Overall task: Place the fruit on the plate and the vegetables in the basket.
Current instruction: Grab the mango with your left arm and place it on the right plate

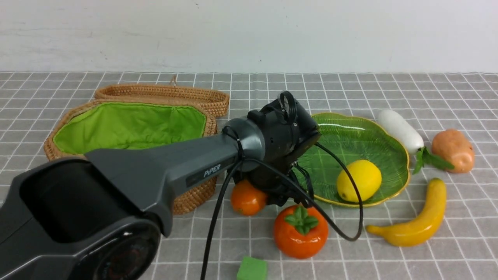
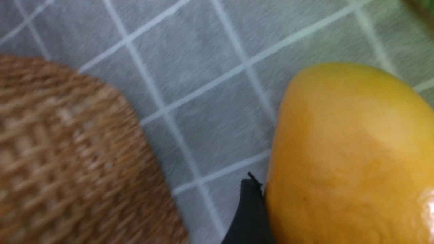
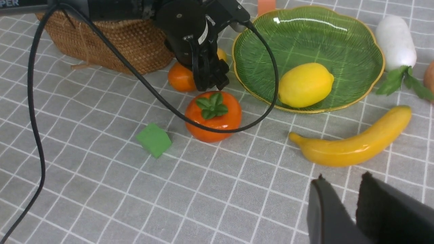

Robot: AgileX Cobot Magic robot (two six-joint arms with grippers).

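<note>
The orange-yellow mango (image 1: 247,200) lies on the cloth between the basket (image 1: 194,198) and the green plate (image 1: 342,132). My left gripper (image 3: 210,84) reaches down over it. In the left wrist view one black finger (image 2: 249,210) rests against the mango (image 2: 349,152); the other finger is out of frame. The lemon (image 1: 358,181) lies on the plate. The persimmon (image 1: 300,233) and banana (image 1: 416,219) lie in front of it. The radish (image 1: 400,130) and potato (image 1: 453,149) lie to its right. My right gripper (image 3: 342,178) hovers near the banana (image 3: 356,145), slightly open and empty.
The basket's lid (image 1: 163,93) lies open behind it, showing the green lining (image 1: 128,124). A small green cube (image 1: 252,269) sits near the front edge. An orange cube (image 3: 266,5) sits behind the plate. The left arm's cable (image 1: 350,233) loops over the plate's front rim.
</note>
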